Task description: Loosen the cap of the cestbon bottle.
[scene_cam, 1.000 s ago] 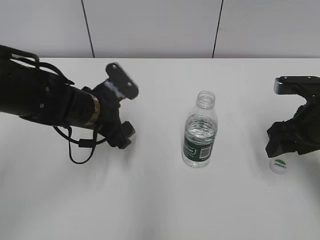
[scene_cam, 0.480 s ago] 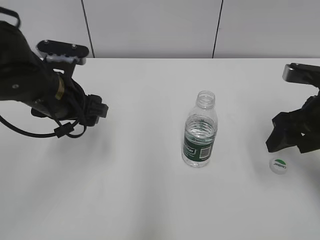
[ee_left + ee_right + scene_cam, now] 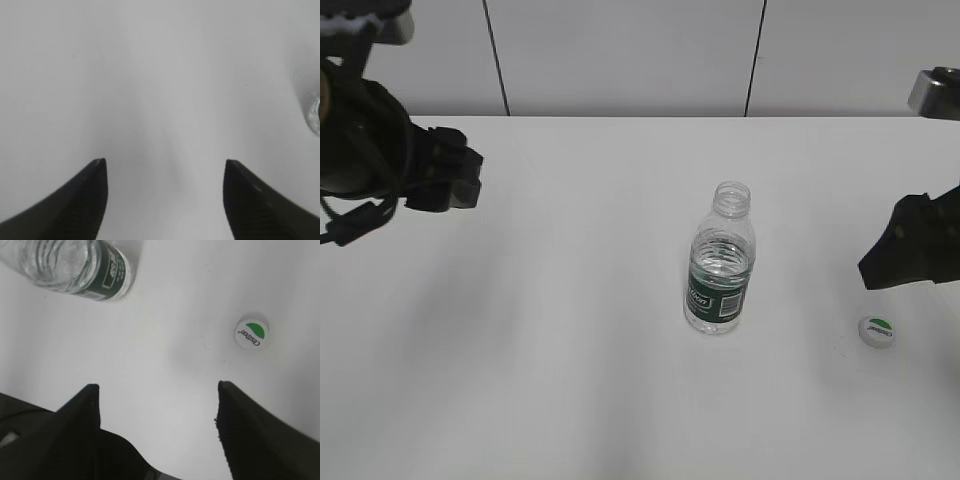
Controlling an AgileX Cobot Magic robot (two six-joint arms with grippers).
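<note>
The cestbon bottle stands upright mid-table with its neck open and no cap on it; its lower part shows in the right wrist view. The white cap with the green mark lies flat on the table to the bottle's right, also in the right wrist view. My right gripper is open and empty, above the table just behind the cap. My left gripper is open and empty, far left of the bottle.
A white table carries everything. A white wall with dark vertical seams runs behind it. A sliver of the bottle shows at the right edge of the left wrist view.
My left arm has drawn back to the left and up, away from the bottle. My right gripper has lifted up from the cap. Bottle and cap have not moved.
</note>
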